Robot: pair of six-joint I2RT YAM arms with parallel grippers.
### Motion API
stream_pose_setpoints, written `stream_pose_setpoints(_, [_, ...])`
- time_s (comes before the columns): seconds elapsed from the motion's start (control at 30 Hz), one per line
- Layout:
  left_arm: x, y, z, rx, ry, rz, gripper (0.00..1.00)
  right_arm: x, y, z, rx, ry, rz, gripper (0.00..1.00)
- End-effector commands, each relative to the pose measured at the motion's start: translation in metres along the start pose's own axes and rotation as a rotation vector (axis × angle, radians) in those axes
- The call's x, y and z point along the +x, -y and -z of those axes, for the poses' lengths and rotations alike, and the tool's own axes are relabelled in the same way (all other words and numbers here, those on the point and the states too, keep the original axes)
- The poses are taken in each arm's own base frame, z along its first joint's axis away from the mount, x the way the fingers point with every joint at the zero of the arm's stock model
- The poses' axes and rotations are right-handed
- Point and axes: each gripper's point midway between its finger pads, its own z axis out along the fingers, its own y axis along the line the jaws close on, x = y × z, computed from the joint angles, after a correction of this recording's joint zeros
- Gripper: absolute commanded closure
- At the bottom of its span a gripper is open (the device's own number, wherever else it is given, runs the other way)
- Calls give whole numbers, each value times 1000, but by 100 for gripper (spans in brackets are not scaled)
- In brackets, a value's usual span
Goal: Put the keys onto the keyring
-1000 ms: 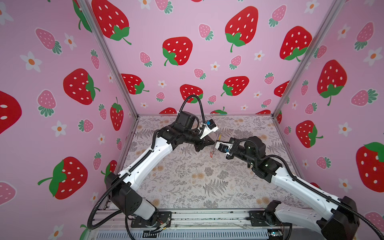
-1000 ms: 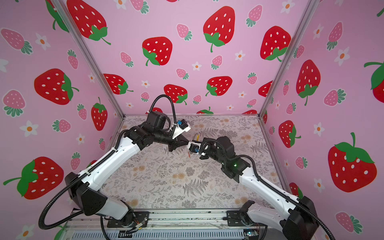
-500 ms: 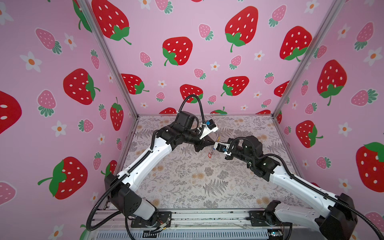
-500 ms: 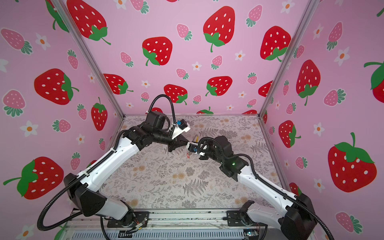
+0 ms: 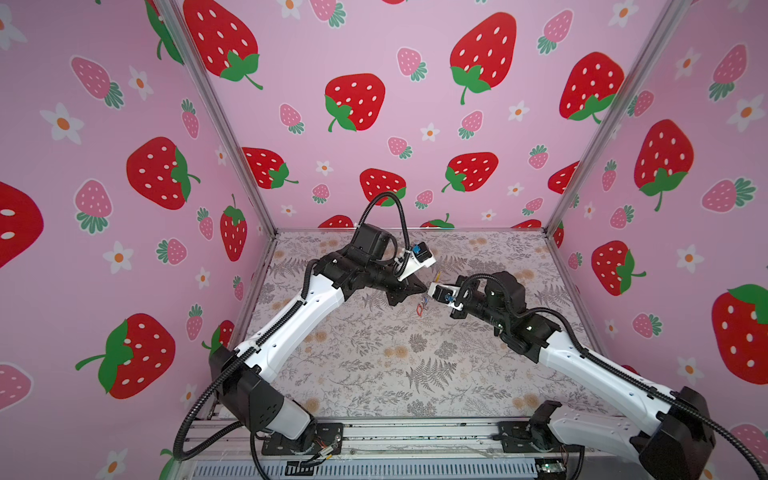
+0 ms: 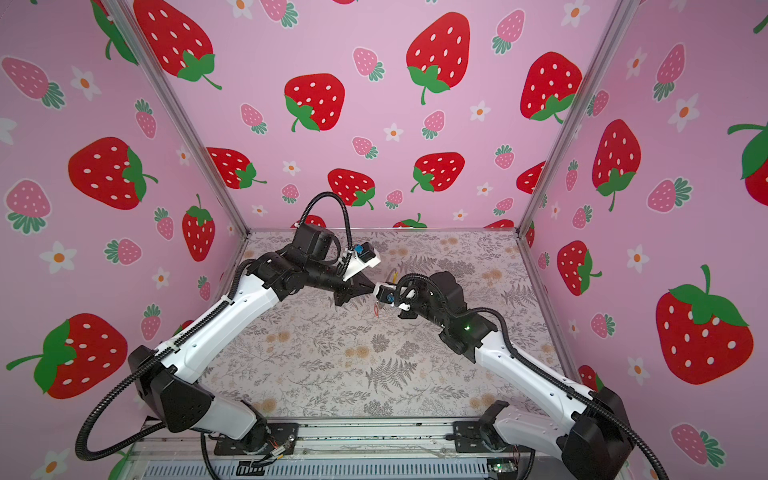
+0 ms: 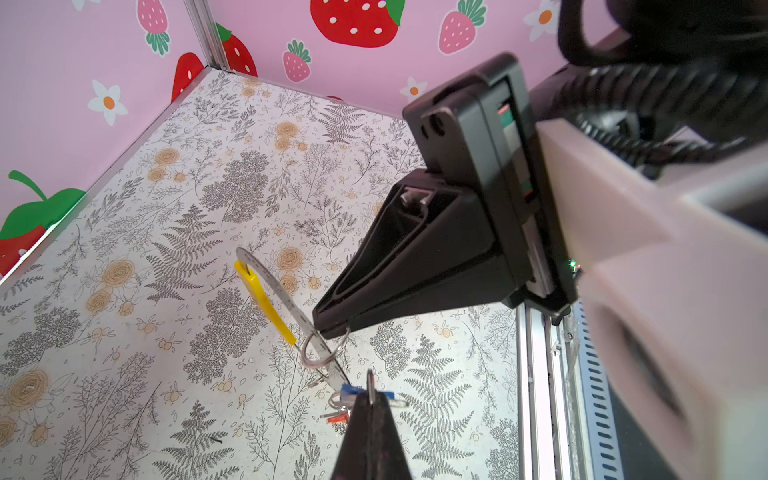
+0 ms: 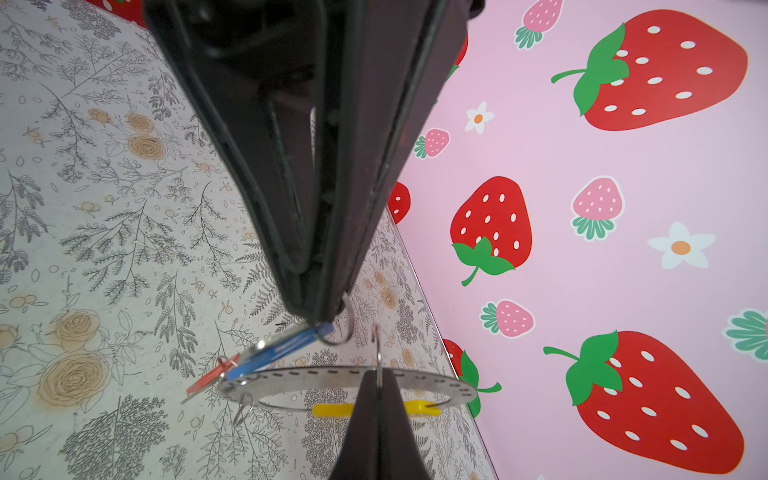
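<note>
Both grippers meet tip to tip above the middle of the table. The keyring [image 8: 432, 380], a thin grey hoop with a yellow segment [image 7: 266, 299], hangs in the air between them. My left gripper [image 7: 370, 399] is shut on the small split ring of the blue-tagged key [image 8: 278, 349]. My right gripper [image 8: 377, 382] is shut on another small split ring [image 7: 320, 351] that circles the hoop's strip. The red-tagged key [image 8: 208, 378] dangles at the hoop's end beside the blue tag. In both top views the yellow segment [image 5: 437, 276] and the red tag [image 5: 419, 309] [image 6: 376, 311] show.
The floral table [image 5: 374, 374] lies below the hanging keyring. Pink strawberry walls [image 5: 415, 124] close in the back and both sides. A metal rail [image 5: 395, 436] with the arm bases runs along the front edge.
The right arm has edged a little to the left, toward the left gripper. Both grippers stay shut and the keyring stays hanging between them.
</note>
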Motion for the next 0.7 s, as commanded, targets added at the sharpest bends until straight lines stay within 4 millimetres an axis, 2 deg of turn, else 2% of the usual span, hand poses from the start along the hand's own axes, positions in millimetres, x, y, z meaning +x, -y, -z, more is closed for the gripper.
stream_pose_setpoints(0.0, [-11,-3,2,-10,11,-28,100,-21,10,8,22,66,6,100])
stream_pose_setpoints(0.67, [-22,-9,3,-33,55,-30,100,-21,4,8,-3,76,6,100])
